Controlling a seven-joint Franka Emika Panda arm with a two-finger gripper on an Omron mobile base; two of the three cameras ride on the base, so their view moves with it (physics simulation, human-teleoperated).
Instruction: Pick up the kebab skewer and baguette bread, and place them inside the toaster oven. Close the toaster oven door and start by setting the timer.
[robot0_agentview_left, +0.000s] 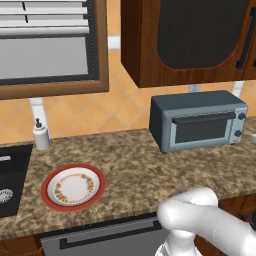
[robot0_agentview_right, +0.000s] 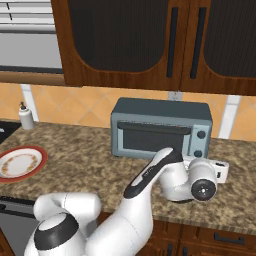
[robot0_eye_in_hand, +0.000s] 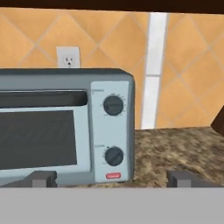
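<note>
Now at the timer step: oven (robot0_eye_in_hand: 65, 127) door (robot0_eye_in_hand: 41, 131) shut, gripper (robot0_eye_in_hand: 111, 179) spread wide, holding nothing, facing the knobs. Next needs lining fingertips (robot0_eye_in_hand: 43, 178) round the lower knob (robot0_eye_in_hand: 114, 156), prob. the timer, then clamp & twist.

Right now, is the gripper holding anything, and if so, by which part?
Nothing is held. The gripper is open, its fingertips apart with nothing between them, facing the toaster oven.

toaster oven (robot0_eye_in_hand: 65, 127) cut off left
</note>
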